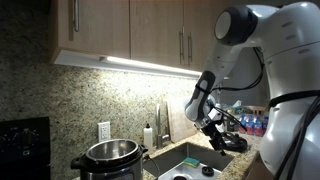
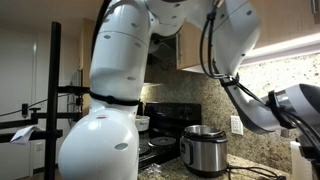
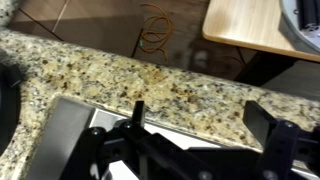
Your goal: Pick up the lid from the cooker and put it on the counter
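The cooker (image 1: 110, 156) stands open on the counter (image 1: 238, 161) left of the sink, its steel inner pot showing and no lid on it; it also shows in an exterior view (image 2: 205, 148). My gripper (image 1: 222, 138) hangs over the counter by the sink's far right side. In the wrist view the gripper (image 3: 200, 120) is open, with only bare granite counter (image 3: 120, 70) between the fingertips. A black curved shape (image 3: 6, 88) sits at the left edge of the wrist view; I cannot tell whether it is the lid. I see a black round lid at the right end of the sink in the first exterior view.
The steel sink (image 1: 190, 160) with its faucet (image 1: 163, 118) lies under the arm. Bottles (image 1: 250, 122) stand at the back right. A black stove (image 2: 168, 122) is beside the cooker. Cabinets (image 1: 130, 28) hang above. A wooden table (image 3: 260, 25) stands beyond the counter edge.
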Controlling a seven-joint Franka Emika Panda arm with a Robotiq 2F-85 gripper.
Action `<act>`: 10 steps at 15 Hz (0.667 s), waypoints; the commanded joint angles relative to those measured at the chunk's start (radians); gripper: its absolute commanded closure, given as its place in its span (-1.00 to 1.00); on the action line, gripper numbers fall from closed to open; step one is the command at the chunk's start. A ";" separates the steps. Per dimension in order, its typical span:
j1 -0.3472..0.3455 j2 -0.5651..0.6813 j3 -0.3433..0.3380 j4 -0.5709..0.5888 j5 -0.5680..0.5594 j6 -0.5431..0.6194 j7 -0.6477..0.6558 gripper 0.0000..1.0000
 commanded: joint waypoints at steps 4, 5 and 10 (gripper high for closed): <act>0.036 -0.427 -0.077 -0.197 0.310 -0.078 -0.182 -1.00; 0.042 -0.485 -0.094 -0.201 0.344 -0.107 -0.200 -1.00; 0.072 -0.754 -0.138 -0.173 0.406 -0.265 -0.246 -1.00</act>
